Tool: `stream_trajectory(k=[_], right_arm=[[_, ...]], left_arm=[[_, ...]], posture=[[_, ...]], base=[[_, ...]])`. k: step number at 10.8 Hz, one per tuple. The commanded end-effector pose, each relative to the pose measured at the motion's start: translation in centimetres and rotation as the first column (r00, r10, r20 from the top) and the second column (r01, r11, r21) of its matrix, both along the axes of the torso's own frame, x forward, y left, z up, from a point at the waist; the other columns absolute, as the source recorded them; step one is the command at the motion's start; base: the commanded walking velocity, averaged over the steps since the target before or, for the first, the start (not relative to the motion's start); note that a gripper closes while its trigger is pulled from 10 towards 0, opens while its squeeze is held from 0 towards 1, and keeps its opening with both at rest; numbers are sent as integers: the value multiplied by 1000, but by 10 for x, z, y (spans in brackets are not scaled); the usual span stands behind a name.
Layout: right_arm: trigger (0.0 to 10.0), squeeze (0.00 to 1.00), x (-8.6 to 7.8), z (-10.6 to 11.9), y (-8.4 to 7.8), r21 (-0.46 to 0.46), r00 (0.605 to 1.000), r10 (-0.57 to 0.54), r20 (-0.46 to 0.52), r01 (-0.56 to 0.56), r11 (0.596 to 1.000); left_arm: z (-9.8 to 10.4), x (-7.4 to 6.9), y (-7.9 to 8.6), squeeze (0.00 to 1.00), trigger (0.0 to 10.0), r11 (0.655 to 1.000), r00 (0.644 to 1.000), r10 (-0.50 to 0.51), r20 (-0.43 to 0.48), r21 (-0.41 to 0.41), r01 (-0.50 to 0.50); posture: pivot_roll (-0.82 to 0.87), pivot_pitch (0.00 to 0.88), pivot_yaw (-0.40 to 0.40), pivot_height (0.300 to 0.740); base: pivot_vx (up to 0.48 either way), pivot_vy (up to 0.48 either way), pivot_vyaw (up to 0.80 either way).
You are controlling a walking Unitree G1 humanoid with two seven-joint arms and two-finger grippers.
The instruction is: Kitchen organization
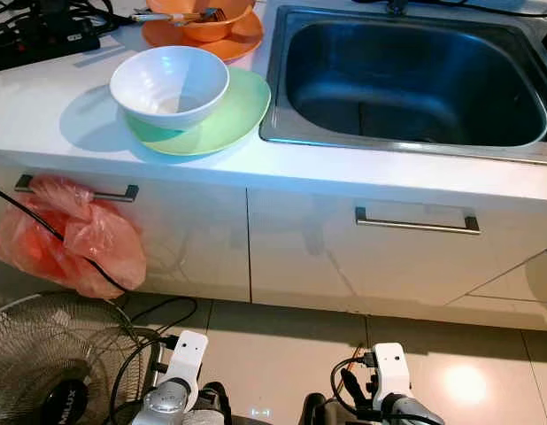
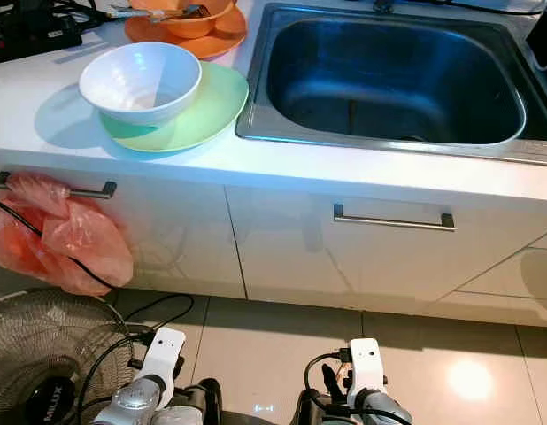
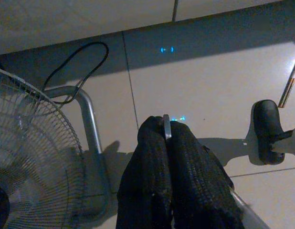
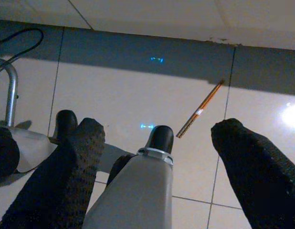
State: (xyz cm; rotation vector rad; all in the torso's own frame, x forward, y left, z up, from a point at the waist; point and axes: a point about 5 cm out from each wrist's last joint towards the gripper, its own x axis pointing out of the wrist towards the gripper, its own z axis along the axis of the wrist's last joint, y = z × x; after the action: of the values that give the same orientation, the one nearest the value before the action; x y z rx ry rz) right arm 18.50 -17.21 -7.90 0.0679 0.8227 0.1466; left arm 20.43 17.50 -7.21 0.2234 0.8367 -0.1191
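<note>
Partly cropped, orange bowl (image 1: 203, 19) tops the counter (image 1: 52, 106).

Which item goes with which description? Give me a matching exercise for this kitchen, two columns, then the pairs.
Things:
1. white bowl
2. orange bowl
3. red plastic bag
4. fan

Descriptions:
A. stands on the floor
B. sits on the green plate
C. hangs from a cabinet handle
D. sits on the orange plate

Pairs: 1-B, 2-D, 3-C, 4-A
</note>
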Motion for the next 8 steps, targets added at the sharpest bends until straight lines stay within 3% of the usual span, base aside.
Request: stream_trajectory(k=[1,8], right_arm=[[10000,0,-10,-5,-2,0,999,-4,-44,4,1000],[10000,0,-8,-5,-3,-2,999,-3,-43,3,1000]], left_arm=[[-4,-7,1,0,10000,1000,1000,1,-22,-2,-1],[-3,-6,-1,0,10000,1000,1000,12,-14,-1,-12]], posture=[[91,192,-31,740],[92,203,-37,740]], base=[[0,0,0],[0,0,0]])
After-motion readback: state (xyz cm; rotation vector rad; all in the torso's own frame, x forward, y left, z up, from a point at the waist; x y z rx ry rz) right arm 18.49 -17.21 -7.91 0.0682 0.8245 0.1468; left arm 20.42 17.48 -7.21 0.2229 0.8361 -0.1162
